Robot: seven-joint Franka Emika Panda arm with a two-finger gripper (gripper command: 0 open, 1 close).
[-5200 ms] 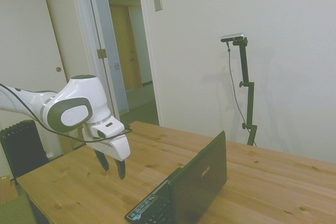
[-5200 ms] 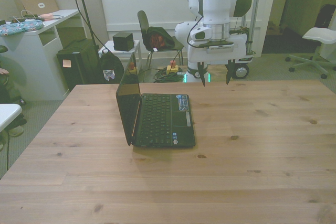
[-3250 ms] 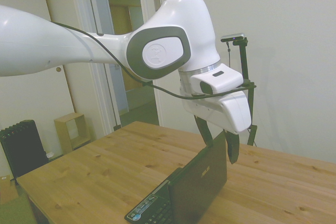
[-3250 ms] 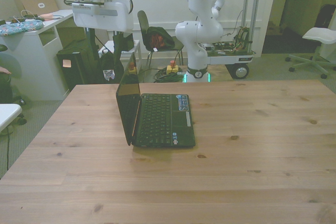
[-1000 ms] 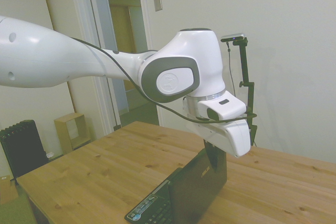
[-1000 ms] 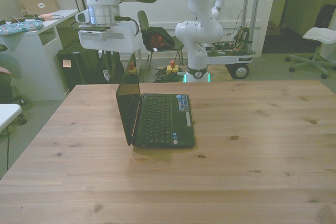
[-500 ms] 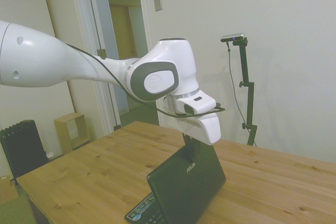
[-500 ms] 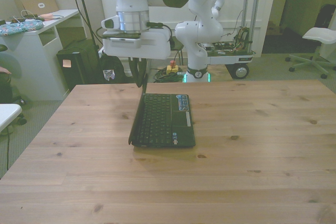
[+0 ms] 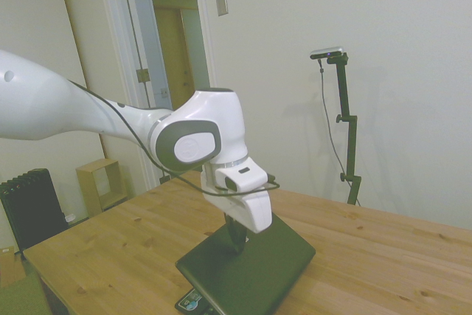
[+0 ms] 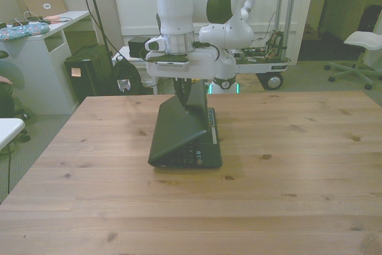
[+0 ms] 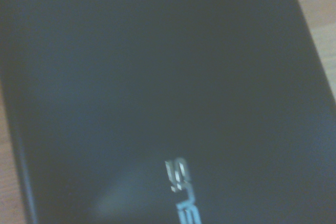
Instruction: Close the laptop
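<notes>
Surface: pale knotty wooden table (image 10: pixel 286 165), planks running across, bearing one black matte slim laptop (image 10: pixel 179 129) with a small silver logo (image 11: pixel 181 190) on its lid, placed toward the front view's left of the table's middle. Room, relative to the laptop: behind it in the front view, a white panelled wall, a dark chair (image 10: pixel 164 28) and a wheeled white robot base (image 10: pixel 250 58); to the front view's left of it, a white desk (image 10: pixel 42 34) with papers and a dark bin-like box (image 10: pixel 89 70); far to the front view's right of it, a white swivel chair (image 10: pixel 364 43). In the side view an open doorway (image 9: pixel 173 71) and a small wooden cubby (image 9: pixel 99 186) lie beyond it. Change: half a second ago the lid stood much more upright; it now leans low over the keyboard, partly open, a strip of keys and palm-rest stickers (image 9: pixel 193 302) still showing at the near edge. Arm: white two-finger gripper (image 9: pixel 237 240) has come down onto the lid's outer face, dark fingers (image 10: pixel 184 92) pressing it; how far apart they stand cannot be told, and nothing is grasped. Containers: cubby contents not discernible.
</notes>
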